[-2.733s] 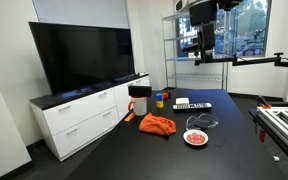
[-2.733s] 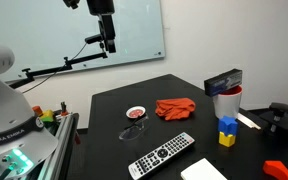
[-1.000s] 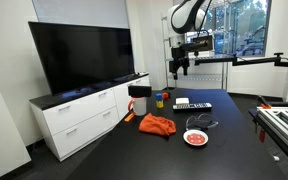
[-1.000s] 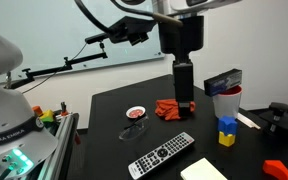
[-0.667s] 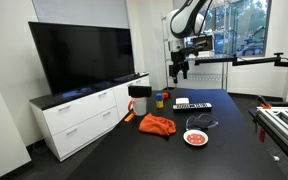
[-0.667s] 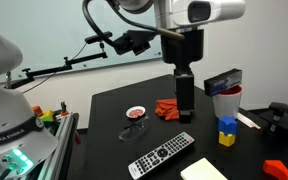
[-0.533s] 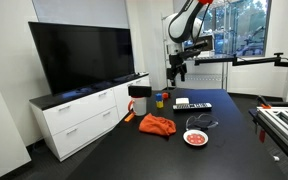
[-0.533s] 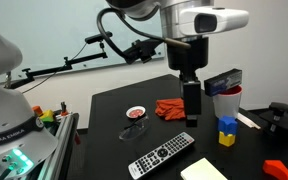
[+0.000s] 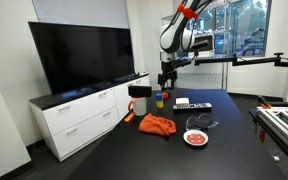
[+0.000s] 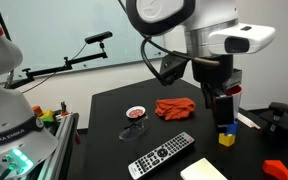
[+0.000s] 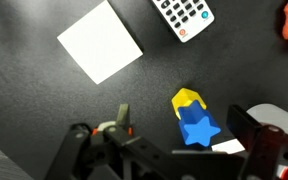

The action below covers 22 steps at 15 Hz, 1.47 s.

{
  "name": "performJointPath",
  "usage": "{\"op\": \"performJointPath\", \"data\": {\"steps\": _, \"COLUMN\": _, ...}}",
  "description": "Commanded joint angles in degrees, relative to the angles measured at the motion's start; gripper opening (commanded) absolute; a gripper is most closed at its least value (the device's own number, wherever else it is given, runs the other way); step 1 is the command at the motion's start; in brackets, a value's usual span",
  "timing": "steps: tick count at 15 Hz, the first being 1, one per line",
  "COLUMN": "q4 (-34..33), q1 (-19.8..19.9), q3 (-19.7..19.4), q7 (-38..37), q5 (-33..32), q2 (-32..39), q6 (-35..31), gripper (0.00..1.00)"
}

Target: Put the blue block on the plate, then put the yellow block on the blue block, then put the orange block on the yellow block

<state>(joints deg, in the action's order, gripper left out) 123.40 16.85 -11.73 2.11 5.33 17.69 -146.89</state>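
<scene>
Step 1 in hand: approach to blue star-shaped block (image 11: 196, 128), atop yellow block (image 11: 187, 100), well apart from small red-and-white plate (image 10: 135, 113). Black Robotiq gripper (image 11: 166, 137) hovers above, fingers spread, empty. Next, likely: descend, straddle blue block, pinch, lift.

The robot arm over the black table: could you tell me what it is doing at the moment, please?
The arm holds its open gripper above the blue block, which sits on top of the yellow block. Nothing is gripped. The plate lies apart, beside the orange cloth, with no block on it, so the stacking has not begun.
</scene>
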Motion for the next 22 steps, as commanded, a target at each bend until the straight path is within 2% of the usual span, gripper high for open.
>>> {"op": "performJointPath", "data": {"steps": 1, "q4": -2.75, "q1": 1.87, "q3": 2.23, "q7": 5.08, "q5": 4.67, "q2": 2.05, "q6": -1.83, "gripper": 1.0}}
{"op": "performJointPath", "data": {"steps": 10, "q4": -8.24, "q1": 2.68, "q3": 4.34, "q7": 5.82, "q5": 4.92, "q2": 7.03, "q6": -3.45, "gripper": 1.0}}
{"op": "performJointPath", "data": {"steps": 22, "q4": -11.33, "q1": 3.22, "q3": 5.13, "q7": 5.55, "q5": 4.54, "q2": 11.15, "q6": -3.26, "gripper": 1.0}}
